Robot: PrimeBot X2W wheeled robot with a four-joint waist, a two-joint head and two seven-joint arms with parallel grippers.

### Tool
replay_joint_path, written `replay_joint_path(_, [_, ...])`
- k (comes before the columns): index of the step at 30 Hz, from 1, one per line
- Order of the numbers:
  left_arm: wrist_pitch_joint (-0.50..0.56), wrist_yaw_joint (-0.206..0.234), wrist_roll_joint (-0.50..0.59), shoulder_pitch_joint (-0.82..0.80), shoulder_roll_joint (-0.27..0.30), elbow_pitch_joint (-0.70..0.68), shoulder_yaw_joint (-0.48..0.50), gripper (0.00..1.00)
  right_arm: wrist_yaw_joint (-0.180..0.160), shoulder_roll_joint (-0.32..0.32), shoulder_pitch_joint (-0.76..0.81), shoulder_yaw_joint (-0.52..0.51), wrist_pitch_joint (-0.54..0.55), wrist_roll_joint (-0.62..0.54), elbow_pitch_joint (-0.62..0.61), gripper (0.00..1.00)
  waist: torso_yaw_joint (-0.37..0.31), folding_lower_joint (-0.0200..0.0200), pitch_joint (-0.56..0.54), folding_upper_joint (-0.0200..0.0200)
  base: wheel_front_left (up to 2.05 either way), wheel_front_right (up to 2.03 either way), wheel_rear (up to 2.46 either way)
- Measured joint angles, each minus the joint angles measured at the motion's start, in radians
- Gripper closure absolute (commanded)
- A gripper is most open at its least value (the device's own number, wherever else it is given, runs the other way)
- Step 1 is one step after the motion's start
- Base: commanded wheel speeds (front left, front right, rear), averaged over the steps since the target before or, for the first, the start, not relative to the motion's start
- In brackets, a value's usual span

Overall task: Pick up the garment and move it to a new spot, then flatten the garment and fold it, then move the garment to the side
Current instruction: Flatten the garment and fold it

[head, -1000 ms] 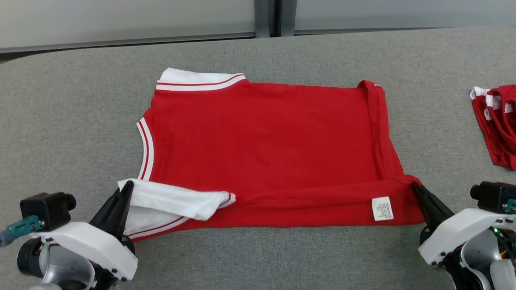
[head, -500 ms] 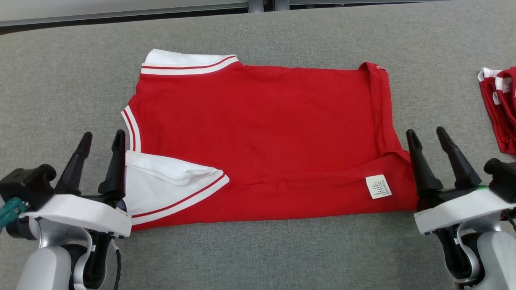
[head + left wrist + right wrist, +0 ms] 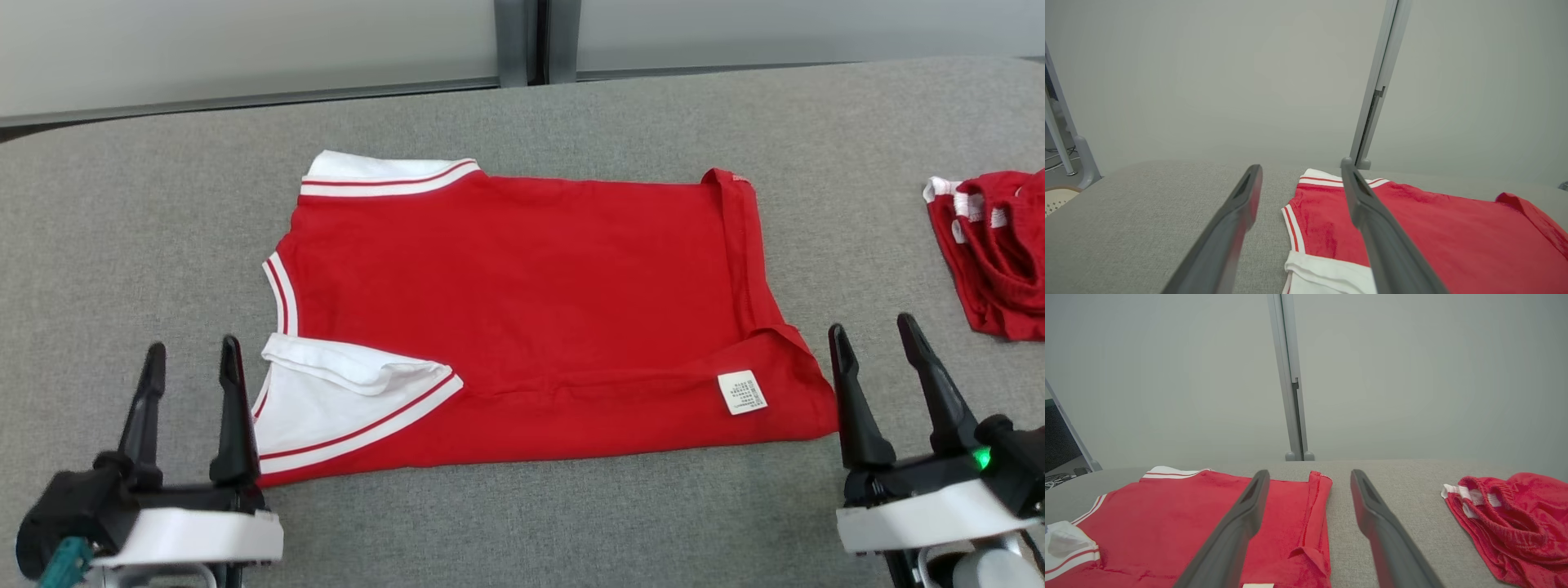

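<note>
At the centre of the head view you have the garment (image 3: 522,302) lying flat on the grey table (image 3: 571,514). It is a red shirt with white trim.

By my reading, the move to a new spot and the flattening are done, and the folding is under way. The near long edge is turned up over the body as a strip along the lower side of the shirt. That strip shows the white label (image 3: 741,392) at lower right and the white sleeve (image 3: 343,400) doubled over at lower left. The far edge looks unfolded, with its trim band (image 3: 384,175) sticking out at upper left. So you have that side to fold, probably a crosswise fold too, and then the move to the side.

The long axis runs left to right across the frame. The neckline (image 3: 279,294) points to frame left and the hem to frame right.

Your left gripper (image 3: 193,347), at lower left just beside the sleeve, stands wide apart with nothing between its fingers. Your right gripper (image 3: 870,325), at lower right just beside the hem corner, is equally spread and empty.

A second red bundle (image 3: 996,261) sits well apart at the right edge, so leave it alone.
</note>
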Motion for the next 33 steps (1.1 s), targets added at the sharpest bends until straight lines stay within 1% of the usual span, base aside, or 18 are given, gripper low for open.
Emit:
replay_joint_path(3, [-0.004,-0.007,0.003,0.067,-0.005,0.014,-0.010,0.00,0.000,0.008,0.046,0.003,0.011,-0.007,0.002,0.00,-0.005,0.0001,-0.031,0.0000,0.00,0.00,0.00])
replay_joint_path(8, [0.002,-0.011,0.010,0.112,0.002,0.031,-0.021,0.00,0.000,0.015,0.082,0.010,0.025,-0.012,0.003,0.00,-0.009,0.0000,-0.065,0.0000,0.00,0.00,0.00])
replay_joint_path(16, [0.037,-0.009,0.006,0.123,0.010,0.033,-0.029,0.00,0.000,0.020,0.086,0.009,0.036,-0.009,-0.002,0.00,-0.006,0.0000,-0.092,0.0000,0.00,0.00,0.00])
replay_joint_path(26, [0.085,-0.008,-0.005,0.119,0.024,0.043,-0.044,0.00,0.000,0.019,0.083,0.007,0.037,-0.005,0.016,0.00,-0.004,0.0000,-0.086,0.0001,0.00,0.00,0.00])
replay_joint_path(29, [0.107,-0.016,-0.023,0.114,0.016,0.080,-0.053,0.00,0.000,0.021,0.082,0.001,0.039,0.005,0.046,0.00,-0.003,0.0000,-0.077,0.0000,0.00,0.00,0.00])
replay_joint_path(33, [0.121,-0.042,-0.063,0.096,0.004,0.207,-0.061,0.00,0.000,0.021,0.062,0.000,0.042,0.034,0.170,0.00,-0.003,0.0000,-0.043,0.0000,0.00,0.00,0.00])
